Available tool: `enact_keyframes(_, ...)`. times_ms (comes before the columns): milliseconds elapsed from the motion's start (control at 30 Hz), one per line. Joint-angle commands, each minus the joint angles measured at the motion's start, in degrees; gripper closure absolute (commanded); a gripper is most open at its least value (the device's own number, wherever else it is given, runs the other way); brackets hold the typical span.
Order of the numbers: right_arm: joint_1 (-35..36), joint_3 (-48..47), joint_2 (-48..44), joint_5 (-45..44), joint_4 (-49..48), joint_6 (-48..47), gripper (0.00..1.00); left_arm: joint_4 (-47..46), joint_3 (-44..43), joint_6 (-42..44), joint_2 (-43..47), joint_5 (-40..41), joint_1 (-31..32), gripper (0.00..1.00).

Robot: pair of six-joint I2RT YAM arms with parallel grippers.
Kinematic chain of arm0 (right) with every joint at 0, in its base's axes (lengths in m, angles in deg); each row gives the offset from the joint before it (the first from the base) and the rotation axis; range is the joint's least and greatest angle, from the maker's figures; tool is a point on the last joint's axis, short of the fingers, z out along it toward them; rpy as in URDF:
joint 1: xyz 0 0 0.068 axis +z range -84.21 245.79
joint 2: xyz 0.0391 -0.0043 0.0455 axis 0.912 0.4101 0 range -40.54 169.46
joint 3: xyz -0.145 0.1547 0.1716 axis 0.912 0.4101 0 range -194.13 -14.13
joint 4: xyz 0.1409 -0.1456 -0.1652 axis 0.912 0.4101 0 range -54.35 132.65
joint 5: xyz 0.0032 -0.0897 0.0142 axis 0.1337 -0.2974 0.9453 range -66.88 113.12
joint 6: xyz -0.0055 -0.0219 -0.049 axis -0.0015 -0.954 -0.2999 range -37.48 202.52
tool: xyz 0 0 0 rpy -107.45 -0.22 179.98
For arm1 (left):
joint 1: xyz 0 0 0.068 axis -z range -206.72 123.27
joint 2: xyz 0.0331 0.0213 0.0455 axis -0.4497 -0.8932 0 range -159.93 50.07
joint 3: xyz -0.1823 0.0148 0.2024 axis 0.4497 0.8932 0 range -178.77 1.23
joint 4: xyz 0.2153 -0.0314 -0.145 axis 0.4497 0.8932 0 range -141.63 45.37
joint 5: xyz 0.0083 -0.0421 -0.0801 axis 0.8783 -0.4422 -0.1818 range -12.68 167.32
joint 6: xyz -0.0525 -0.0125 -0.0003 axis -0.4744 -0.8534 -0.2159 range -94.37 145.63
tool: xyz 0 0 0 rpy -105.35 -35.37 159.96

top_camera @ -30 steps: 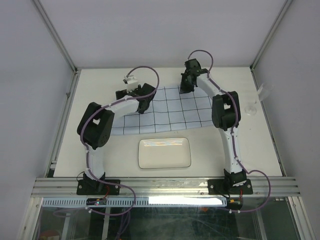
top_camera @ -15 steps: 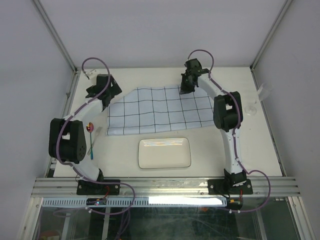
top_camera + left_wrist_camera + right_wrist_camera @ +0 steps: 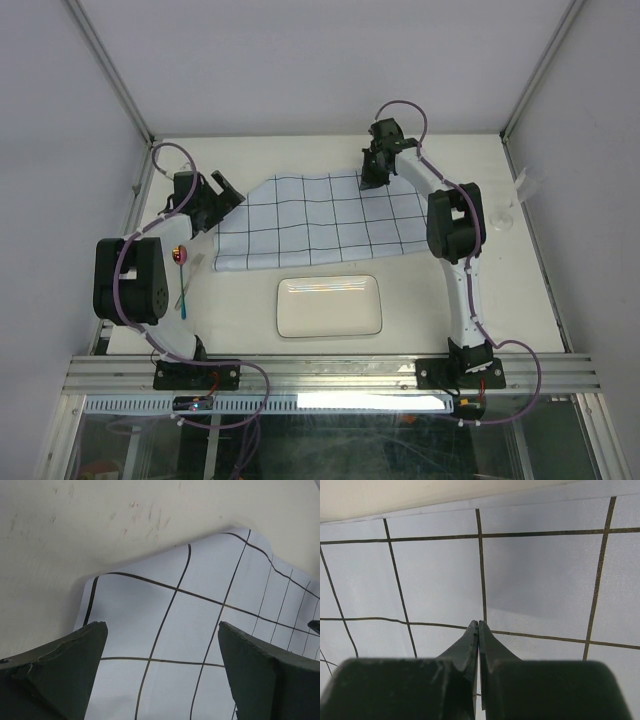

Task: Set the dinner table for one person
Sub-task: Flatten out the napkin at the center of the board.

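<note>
Currently, the dinner table (image 3: 300, 155) fills the middle of the top view, bounded by aluminium rails. A pale-blue grid cloth (image 3: 320, 220) lies at centre frame, with a white plate (image 3: 330, 305) just below it. The left gripper (image 3: 215, 195), left of centre, stands fully open over the cloth's left corner and holds nothing. The right gripper (image 3: 372, 170), at upper centre, is closed tip to tip at the cloth's upper edge. Whether fabric is pinched cannot be determined.

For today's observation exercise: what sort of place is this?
Likely a robotics lab test cell: left arm and right arm bolted to an aluminium rail, blank white walls enclosing the table.
</note>
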Motion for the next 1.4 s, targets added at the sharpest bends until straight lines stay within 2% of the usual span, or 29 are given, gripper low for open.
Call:
enact_keyframes(0,0.58,-0.20,-3.70,0.76,-1.53,-0.69,1.00,-3.21,1.52,-2.57,0.91,-2.90,-1.17,0.01)
enact_keyframes(300,1.27,-0.34,-2.66,0.98,-1.58,-0.72,1.00,1.86,5.07,-0.35,6.20,9.82,-1.59,0.01)
enact_keyframes(433,1.38,-0.29,-2.33,1.04,-1.38,-0.84,1.00,4.06,6.09,0.41,8.01,12.94,-1.79,0.01)
enact_keyframes(833,1.64,-0.14,-2.15,1.39,-1.43,-0.57,1.00,3.28,10.20,-1.22,6.93,10.50,-1.86,0.01)
enact_keyframes(1367,1.65,0.06,-2.01,1.04,-1.15,-1.13,1.00,-10.98,14.37,-5.57,1.05,0.78,-1.92,0.01)
